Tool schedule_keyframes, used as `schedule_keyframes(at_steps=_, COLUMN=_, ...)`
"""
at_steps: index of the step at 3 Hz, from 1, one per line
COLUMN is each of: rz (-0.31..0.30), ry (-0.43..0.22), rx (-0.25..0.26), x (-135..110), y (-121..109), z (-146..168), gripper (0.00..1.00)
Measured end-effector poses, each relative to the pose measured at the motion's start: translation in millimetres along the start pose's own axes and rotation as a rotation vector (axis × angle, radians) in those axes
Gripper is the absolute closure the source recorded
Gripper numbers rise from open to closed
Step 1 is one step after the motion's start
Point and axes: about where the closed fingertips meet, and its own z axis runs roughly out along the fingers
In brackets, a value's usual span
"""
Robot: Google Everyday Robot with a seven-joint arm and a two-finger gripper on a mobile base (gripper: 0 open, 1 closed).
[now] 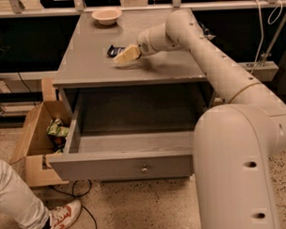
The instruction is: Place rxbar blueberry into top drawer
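Note:
The rxbar blueberry (114, 50), a small dark blue bar, lies on the grey countertop (84, 62), partly hidden behind my gripper. My gripper (125, 55) with its pale yellow fingers sits just right of and in front of the bar, low over the counter, at the end of the white arm (201, 43) reaching in from the right. The top drawer (126, 165) stands pulled out below the counter, its grey inside bare, with a small round knob (144, 170) on the front panel.
A pale bowl (106, 15) stands at the back of the counter. A brown cardboard box (33, 139) holding a green packet sits on the floor left of the drawer. A person's leg and shoe (57, 218) are at the lower left. Cables lie on the floor.

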Motion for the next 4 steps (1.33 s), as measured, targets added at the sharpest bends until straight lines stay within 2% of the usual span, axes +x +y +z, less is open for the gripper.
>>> schedule_keyframes(at_steps=1, rz=0.024, ry=0.020, rx=-0.025, x=6.6, y=1.0, z=13.1, gripper=0.00)
schedule_keyframes(at_steps=2, rz=0.050, ry=0.026, rx=-0.029, x=10.7, y=-0.8, z=18.1, gripper=0.19)
schedule_keyframes(at_steps=4, rz=0.081, ry=0.028, rx=-0.020, x=12.0, y=-2.1, z=12.5, gripper=0.66)
